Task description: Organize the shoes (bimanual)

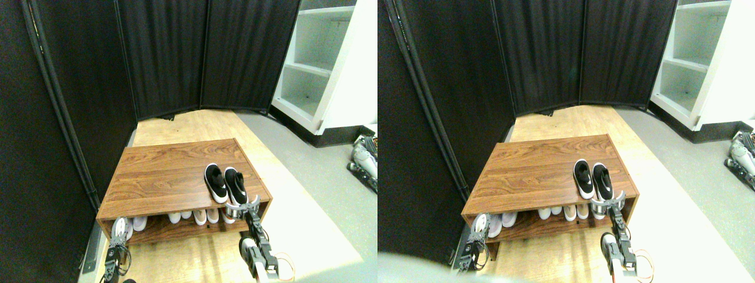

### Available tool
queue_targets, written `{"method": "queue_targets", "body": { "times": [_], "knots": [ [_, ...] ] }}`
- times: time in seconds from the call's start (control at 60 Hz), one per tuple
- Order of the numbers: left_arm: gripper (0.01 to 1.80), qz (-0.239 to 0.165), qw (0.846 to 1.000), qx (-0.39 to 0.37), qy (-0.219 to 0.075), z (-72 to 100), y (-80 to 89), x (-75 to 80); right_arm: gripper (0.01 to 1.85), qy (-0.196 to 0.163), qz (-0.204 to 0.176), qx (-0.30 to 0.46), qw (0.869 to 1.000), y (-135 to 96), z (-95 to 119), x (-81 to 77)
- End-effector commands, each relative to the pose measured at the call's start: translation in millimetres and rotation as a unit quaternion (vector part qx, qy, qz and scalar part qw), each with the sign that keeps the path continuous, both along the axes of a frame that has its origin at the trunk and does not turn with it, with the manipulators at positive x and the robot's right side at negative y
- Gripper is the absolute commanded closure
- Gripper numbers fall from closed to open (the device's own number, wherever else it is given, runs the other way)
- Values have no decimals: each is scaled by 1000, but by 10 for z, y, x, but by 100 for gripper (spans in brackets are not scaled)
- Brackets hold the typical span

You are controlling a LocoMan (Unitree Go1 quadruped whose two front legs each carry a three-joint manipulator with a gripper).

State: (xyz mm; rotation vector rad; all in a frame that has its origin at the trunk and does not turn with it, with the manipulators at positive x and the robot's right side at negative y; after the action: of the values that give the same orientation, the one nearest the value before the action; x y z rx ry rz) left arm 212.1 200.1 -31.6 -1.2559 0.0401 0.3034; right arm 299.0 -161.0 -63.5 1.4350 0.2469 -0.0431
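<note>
The shoes stand side by side on top of the wooden rack (165, 171), near its front right corner, toes pointing away from me. Both the left one (215, 183) and the right one (236, 186) are black with white soles. My right gripper (243, 207) is open at the rack's front edge, just behind the heel of the right shoe, its fingers spread about as wide as the heel. My left gripper (120, 231) sits low at the left end of the rack's lower shelf, apart from the black shoes.
Several pale shoes (194, 216) line the rack's lower shelf. Black folding screens (165, 53) close off the back and left. A white shelving unit (318, 65) stands at the back right, and some grey equipment (364, 158) lies on the floor at the right edge.
</note>
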Motion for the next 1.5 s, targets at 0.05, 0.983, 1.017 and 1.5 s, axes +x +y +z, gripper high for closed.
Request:
{"method": "queue_targets", "body": {
  "times": [0.05, 0.983, 1.017, 1.5],
  "knots": [
    [180, -3, 1000, 2, -24, 52, -16, 11, 56, -4, 1, -1, 1000, 27, -41, 74],
    [180, -8, 999, -2, -32, 100, -86, -102, 61, -34, 21, -17, 999, -183, 258, -391],
    [180, -9, 999, 3, -32, 106, -90, -96, 61, -37, 17, -9, 999, -241, 304, -418],
    [175, -117, 975, 186, -11, 177, 60, 49, 108, -90, -54, -42, 994, -742, 591, -311]
  ]
}}
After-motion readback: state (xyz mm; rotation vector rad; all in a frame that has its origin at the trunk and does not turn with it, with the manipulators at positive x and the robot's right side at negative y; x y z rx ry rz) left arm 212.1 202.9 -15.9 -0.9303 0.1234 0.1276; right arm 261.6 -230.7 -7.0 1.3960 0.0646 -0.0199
